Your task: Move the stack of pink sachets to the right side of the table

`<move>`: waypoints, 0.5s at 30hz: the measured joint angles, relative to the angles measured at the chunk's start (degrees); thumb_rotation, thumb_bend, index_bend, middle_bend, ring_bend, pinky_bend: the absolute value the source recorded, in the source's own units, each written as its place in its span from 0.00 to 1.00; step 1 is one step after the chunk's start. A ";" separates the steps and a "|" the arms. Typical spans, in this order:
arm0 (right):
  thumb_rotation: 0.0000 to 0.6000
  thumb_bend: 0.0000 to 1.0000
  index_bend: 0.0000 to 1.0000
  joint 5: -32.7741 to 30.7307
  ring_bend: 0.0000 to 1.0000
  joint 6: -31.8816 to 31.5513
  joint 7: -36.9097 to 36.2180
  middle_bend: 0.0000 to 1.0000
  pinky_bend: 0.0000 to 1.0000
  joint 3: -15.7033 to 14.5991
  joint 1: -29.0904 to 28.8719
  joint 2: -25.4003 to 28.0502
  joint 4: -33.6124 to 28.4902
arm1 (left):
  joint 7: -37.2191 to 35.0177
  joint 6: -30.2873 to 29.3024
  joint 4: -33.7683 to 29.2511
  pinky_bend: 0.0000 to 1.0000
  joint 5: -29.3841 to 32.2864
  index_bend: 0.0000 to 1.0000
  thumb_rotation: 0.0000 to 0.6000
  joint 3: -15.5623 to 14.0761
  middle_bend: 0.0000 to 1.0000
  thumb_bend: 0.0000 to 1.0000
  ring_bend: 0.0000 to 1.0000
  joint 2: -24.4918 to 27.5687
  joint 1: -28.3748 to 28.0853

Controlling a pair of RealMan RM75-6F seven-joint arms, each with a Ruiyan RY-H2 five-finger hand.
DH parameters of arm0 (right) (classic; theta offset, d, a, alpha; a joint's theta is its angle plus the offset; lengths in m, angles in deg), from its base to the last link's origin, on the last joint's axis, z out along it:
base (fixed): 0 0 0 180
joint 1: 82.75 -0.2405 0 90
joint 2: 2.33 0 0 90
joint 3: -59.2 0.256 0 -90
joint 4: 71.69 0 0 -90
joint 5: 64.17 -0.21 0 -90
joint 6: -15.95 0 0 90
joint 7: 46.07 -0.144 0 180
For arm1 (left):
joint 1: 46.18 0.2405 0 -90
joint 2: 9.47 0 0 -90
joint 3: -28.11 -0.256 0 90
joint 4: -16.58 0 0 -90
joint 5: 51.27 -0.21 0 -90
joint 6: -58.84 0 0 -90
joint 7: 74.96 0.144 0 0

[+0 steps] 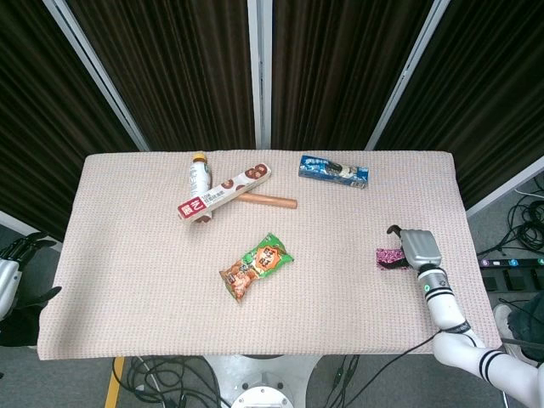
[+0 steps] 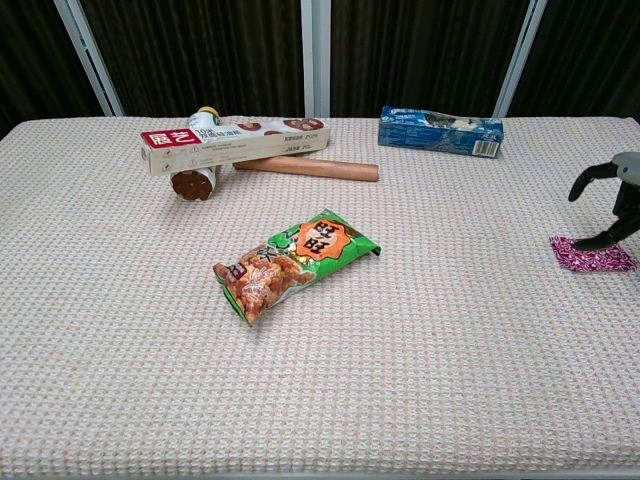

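Hovering at the right side of the table, your right hand point(image 1: 417, 247) sits just above the stack of pink sachets point(image 1: 390, 258) with its fingers point(image 2: 590, 178) spread apart and holding nothing — in the chest view one dark fingertip comes down close to the top of the stack, though you cannot tell whether it touches. The sachets lie flat on the woven cloth point(image 1: 136, 246) near the right edge, partly under the hand in the head view and mostly clear in the chest view point(image 2: 592, 254).

Moving left from there, a green and orange snack bag point(image 1: 256, 267) lies at an angle around the middle of the table, well apart from the sachets. Farther back, a blue biscuit box point(image 1: 333, 171) rests near the far edge. At far left of centre, a long red and white box point(image 1: 224, 193) lies tilted across a small bottle point(image 1: 199, 172), with a brown stick point(image 1: 267, 200) just beside it.

Your left hand point(image 1: 10, 274) hangs off the table's near left corner, over the floor — its fingers look loosely apart and hold nothing.
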 measured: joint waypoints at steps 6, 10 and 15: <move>0.56 0.00 0.34 5.27 0.81 -9.77 -6.49 0.87 0.82 2.22 2.53 3.33 -4.71 | 0.52 0.12 -0.21 0.34 0.19 0.31 1.00 0.32 0.29 0.00 0.23 0.10 -0.24; 0.37 0.00 0.15 9.42 0.12 -19.08 -5.08 0.27 0.25 1.92 5.44 4.97 -5.06 | 1.72 0.25 0.72 0.34 0.42 0.31 1.00 0.54 0.29 0.01 0.23 -0.31 -0.43; 0.29 0.00 0.00 11.49 0.00 -26.15 5.02 0.06 0.00 -0.19 10.41 8.61 -7.38 | 2.16 0.25 1.76 0.34 0.71 0.31 1.00 1.07 0.29 0.01 0.23 -0.77 -0.81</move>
